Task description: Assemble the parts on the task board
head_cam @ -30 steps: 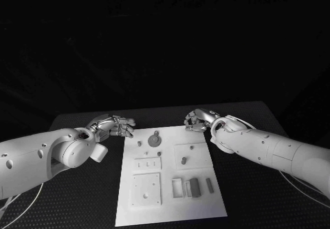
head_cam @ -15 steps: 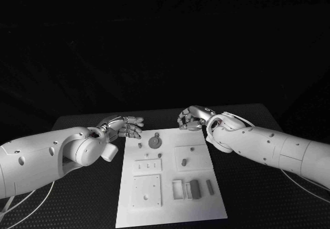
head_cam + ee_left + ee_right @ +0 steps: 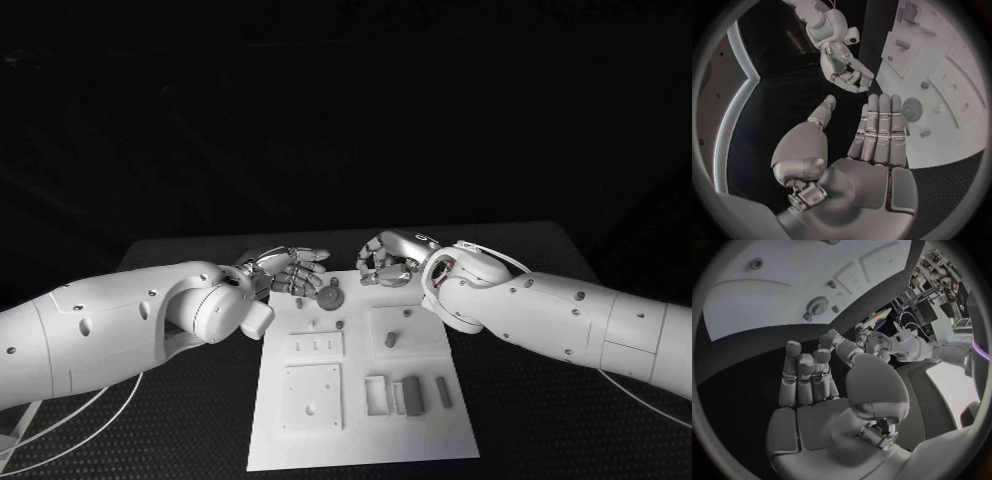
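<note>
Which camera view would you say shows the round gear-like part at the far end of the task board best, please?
The head view: the gear lies unobstructed on the task board, between both hands. The right wrist view shows its toothed rim, but small; the left wrist view shows it partly behind fingers.

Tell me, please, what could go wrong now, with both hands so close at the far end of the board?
1. The left hand and right hand hover near each other, both empty; they might collide.
2. The round part lies just below them on the board; a finger could knock it out of place.
</note>
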